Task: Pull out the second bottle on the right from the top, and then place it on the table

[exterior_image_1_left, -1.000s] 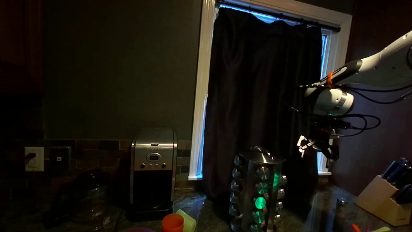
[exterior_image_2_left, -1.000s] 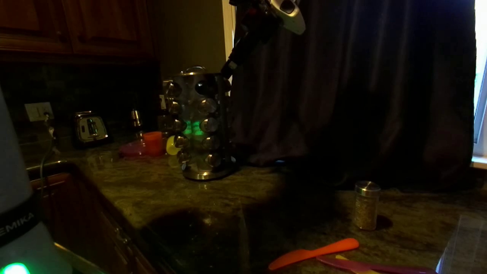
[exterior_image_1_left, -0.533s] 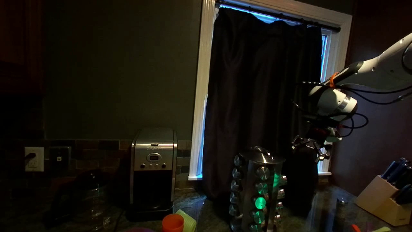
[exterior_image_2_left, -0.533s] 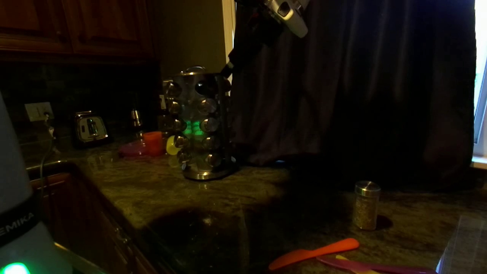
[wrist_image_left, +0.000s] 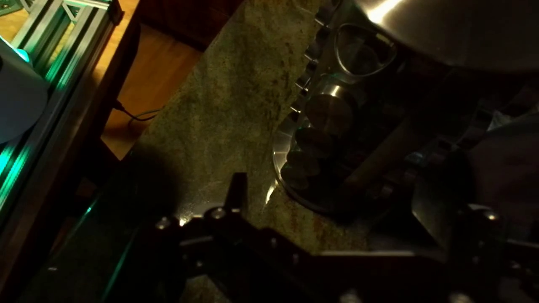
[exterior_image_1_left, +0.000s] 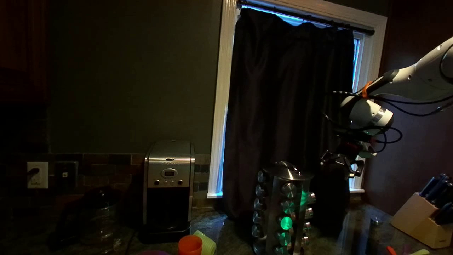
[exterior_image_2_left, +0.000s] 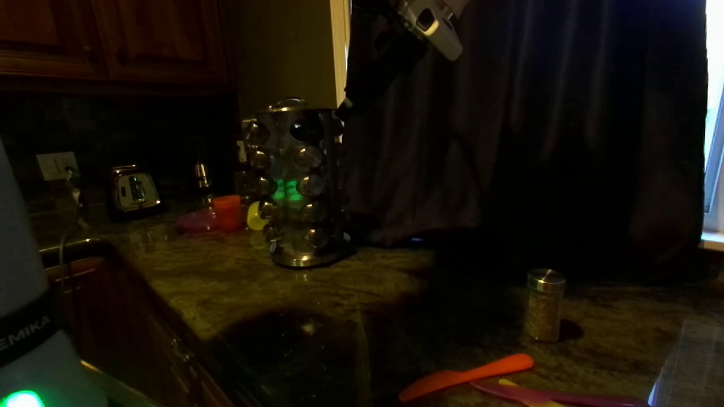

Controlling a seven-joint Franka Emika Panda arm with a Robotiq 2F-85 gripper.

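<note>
Second bottle (exterior_image_2_left: 308, 159) sits in the rack (exterior_image_2_left: 302, 260), gripper (wrist_image_left: 330, 184) spread wide nearby

In an exterior view, the bottle is second from the top in the right-hand of the two columns facing the camera, its round metal lid turned outward. The rack stands upright on the dark countertop (exterior_image_2_left: 226, 277), the table of the task.

In the wrist view, a metal ring (wrist_image_left: 361, 75) heads one column, with several lids lined up below it. The gripper's fingers (wrist_image_left: 238, 193) are set far apart, and the gap between them shows the rack's lower part and the countertop beyond. In an exterior view, the gripper hangs at the end of the arm (exterior_image_1_left: 417, 81), near the top of the rack, with a gap showing between the two.

Farther out, a loose bottle (exterior_image_2_left: 544, 311) with a shiny lid stands upright on the countertop, well apart from the rack. Near it lie an orange knife (exterior_image_2_left: 466, 377) and a purple knife (exterior_image_2_left: 557, 394), the latter crossing a yellow utensil (exterior_image_2_left: 531, 402).

Beyond the rack stand an orange cup (exterior_image_2_left: 227, 213) and, farther back, a toaster (exterior_image_2_left: 136, 192). A coffee maker (exterior_image_1_left: 170, 163), a knife block (exterior_image_1_left: 417, 219) and a dark curtain (exterior_image_1_left: 286, 88) also show.
</note>
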